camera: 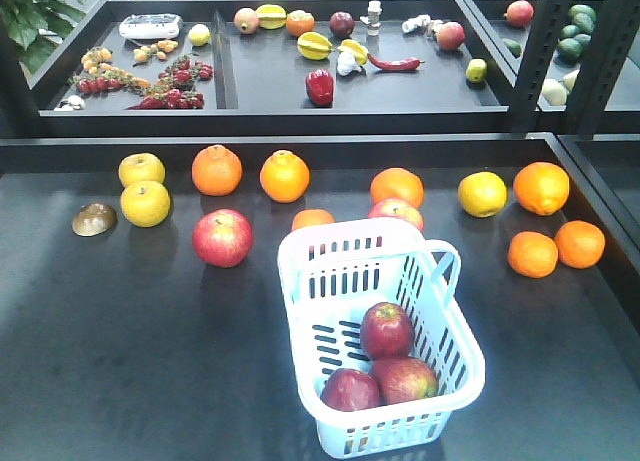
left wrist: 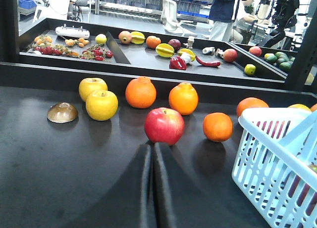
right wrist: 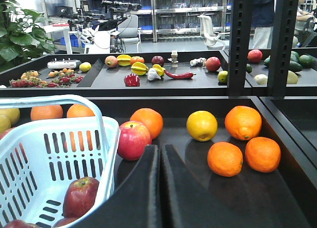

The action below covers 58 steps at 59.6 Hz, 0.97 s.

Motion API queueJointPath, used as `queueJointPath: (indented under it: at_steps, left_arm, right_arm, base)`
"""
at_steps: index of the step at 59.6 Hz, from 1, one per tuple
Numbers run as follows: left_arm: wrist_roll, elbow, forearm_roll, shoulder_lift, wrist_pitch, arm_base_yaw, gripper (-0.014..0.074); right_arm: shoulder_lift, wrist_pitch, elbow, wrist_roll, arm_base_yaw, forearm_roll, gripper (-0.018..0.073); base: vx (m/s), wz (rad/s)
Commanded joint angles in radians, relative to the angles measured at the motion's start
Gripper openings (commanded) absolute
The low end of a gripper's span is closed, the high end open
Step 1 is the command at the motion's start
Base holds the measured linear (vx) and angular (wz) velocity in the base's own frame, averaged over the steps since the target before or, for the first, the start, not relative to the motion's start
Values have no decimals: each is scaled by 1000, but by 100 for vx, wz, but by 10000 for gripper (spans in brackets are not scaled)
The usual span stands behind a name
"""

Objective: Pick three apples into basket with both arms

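Already three dark red apples (camera: 386, 328) lie together in the near end of the basket (camera: 345, 243), so I judge the placing step as done and the task as nearly complete. Two other red apples are on the table (camera: 120, 361): one (camera: 222, 237) to the left of the basket, one (camera: 396, 212) just behind its far rim. If the count of three is met, the next move calls only for keeping both arms back and clear of the hoop handle (camera: 440, 271).

The left gripper (left wrist: 152, 154) is closed and holds nothing, its tip pointing at the loose apple close in front of it. The right gripper (right wrist: 159, 156) is closed and empty too, just beside the basket wall.

The basket sits close to the near edge of the table. To its left is wide bare table; to its right the oranges (camera: 556, 248) stand near the raised right border, so room there is narrower.
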Motion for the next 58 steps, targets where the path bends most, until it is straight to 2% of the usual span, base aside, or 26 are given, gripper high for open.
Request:
queueJointPath:
  at_steps: [1,58]
  left_arm:
    - [-7,-26,-10,-12,-68,-3,-6]
    - [-7,-26,-10,-12,-68,-3,-6]
  right_arm:
    - [-12,-72,14,-2,-8,-2,-8]
    - [-12,-72,14,-2,-8,-2,-8]
  base:
    - [0,0]
    - [0,0]
